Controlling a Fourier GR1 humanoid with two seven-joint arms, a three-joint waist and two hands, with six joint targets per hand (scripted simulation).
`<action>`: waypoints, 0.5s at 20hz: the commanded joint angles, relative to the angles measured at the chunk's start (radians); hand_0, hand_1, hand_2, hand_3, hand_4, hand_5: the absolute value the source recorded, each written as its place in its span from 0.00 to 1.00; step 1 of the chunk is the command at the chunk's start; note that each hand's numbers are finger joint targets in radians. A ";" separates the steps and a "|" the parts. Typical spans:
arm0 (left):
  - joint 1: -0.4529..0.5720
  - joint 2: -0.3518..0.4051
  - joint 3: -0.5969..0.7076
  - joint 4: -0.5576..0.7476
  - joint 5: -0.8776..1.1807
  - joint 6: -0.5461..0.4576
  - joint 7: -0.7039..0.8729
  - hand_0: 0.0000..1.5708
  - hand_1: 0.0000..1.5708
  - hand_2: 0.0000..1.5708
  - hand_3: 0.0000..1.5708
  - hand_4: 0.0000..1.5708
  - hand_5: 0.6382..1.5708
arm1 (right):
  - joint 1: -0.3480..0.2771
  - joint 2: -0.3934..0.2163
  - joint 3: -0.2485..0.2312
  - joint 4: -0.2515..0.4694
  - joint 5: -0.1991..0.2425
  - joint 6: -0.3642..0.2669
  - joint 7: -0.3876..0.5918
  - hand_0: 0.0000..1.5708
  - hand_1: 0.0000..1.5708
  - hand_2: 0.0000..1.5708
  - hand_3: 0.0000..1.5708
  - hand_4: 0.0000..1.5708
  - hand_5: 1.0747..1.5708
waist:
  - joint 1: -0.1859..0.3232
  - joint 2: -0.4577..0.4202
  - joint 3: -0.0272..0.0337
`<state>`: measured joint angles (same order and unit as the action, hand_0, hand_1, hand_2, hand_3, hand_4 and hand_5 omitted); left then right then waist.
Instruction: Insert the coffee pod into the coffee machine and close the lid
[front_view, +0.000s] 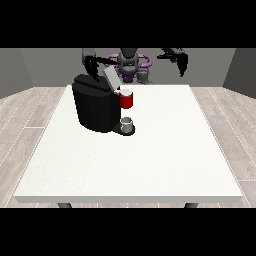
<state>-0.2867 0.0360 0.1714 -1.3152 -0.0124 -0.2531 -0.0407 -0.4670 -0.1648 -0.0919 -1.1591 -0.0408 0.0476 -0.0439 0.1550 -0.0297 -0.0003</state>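
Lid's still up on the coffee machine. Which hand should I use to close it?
The robot's right hand, at the view's left: it hangs just above the coffee machine, beside the raised lid. The hand at the view's right is raised far off to the other side.

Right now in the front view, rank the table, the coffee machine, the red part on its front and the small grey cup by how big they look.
1. Table
2. Coffee machine
3. Red part
4. Grey cup, only slightly smaller than the red part; nearly alike.

hand at view's left (92, 66) raised | hand at view's right (182, 64) raised, hanging down
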 joint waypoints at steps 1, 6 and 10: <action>0.064 0.001 -0.022 -0.077 0.013 0.011 0.011 0.00 0.00 0.00 0.00 0.00 1.00 | -0.033 -0.007 0.003 0.055 0.022 0.016 -0.026 0.00 0.00 0.00 0.00 0.00 1.00 | -0.015 0.025 0.0004; 0.031 0.052 0.002 -0.103 0.050 -0.008 0.023 0.00 0.00 0.00 0.00 0.00 1.00 | -0.097 -0.010 -0.009 0.103 0.039 0.011 -0.068 0.00 0.00 0.00 0.00 0.00 1.00 | -0.005 0.067 0.0005; -0.017 0.045 0.025 -0.060 0.039 0.060 -0.029 0.00 0.00 0.00 0.00 0.00 1.00 | -0.139 0.004 0.016 0.104 0.055 0.020 -0.069 0.00 0.00 0.00 0.00 0.03 1.00 | -0.040 0.111 0.0003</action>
<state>-0.2724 0.0745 0.1848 -1.3790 0.0237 -0.2260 -0.0511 -0.5786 -0.1793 -0.0932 -1.0975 -0.0097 0.0690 -0.0747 0.1280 0.0359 -0.0045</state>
